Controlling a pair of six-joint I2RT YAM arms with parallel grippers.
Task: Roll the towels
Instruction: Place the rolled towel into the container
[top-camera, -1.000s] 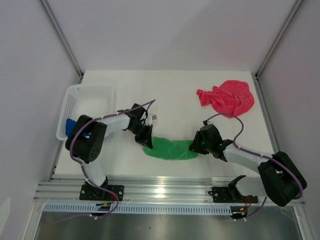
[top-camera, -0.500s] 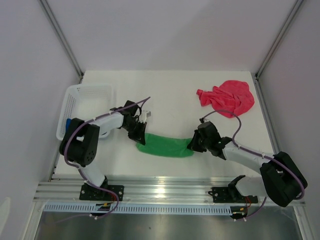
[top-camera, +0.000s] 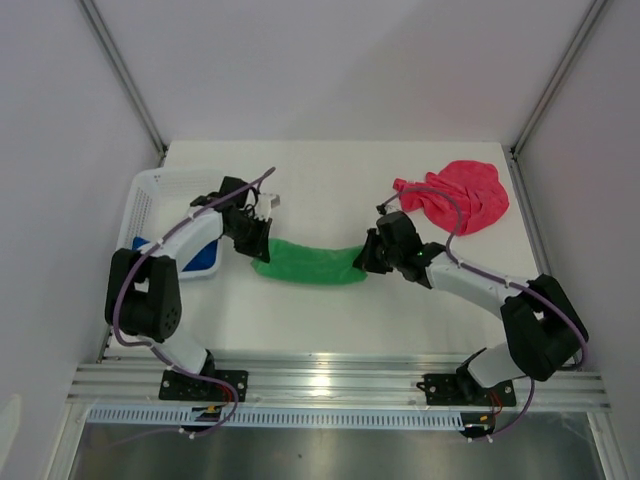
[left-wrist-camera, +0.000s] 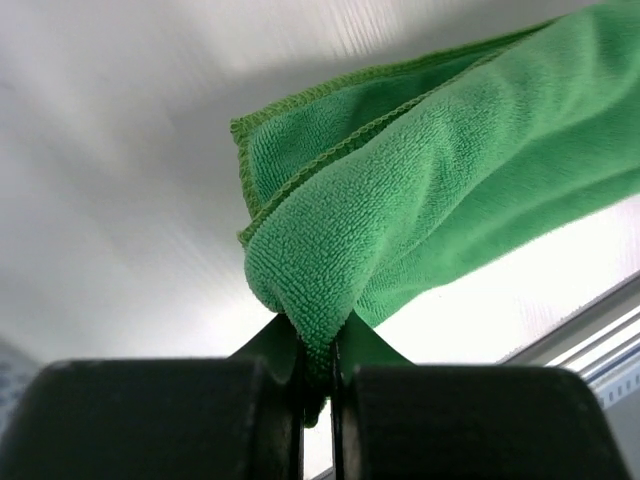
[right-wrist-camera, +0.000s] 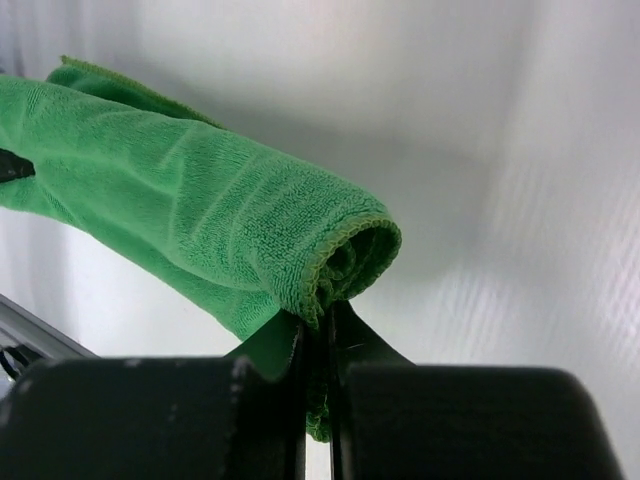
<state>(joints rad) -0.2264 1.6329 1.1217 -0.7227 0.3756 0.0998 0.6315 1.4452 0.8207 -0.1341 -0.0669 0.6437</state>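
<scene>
Left gripper (top-camera: 257, 246): I am clenching it on the left end of the green towel (top-camera: 310, 262). In my left wrist view the black fingers (left-wrist-camera: 180, 420) are pinching a folded green corner with almost no gap between them.
Right gripper (top-camera: 368, 256): I am clenching it on the right end of the same towel. My right wrist view is showing the rolled end, its stitched edge curling into a small open tube just above the pinch.
Green towel: it is stretching as a long, loosely rolled band between my two grippers, across the middle of the table (top-camera: 330, 320). Its middle is bowing slightly toward the near edge, and I cannot tell whether that middle is touching the table.
Pink-red towel (top-camera: 455, 195): it is lying crumpled in a heap at the far right of the table, just beyond my right gripper and apart from the green towel.
Blue towel (top-camera: 205, 262): it is sitting in the white mesh basket (top-camera: 160, 181), with only patches showing beside and under my left arm (top-camera: 190, 232).
White mesh basket: it is standing at the far left edge of the table, and my left arm is reaching across its near part.
</scene>
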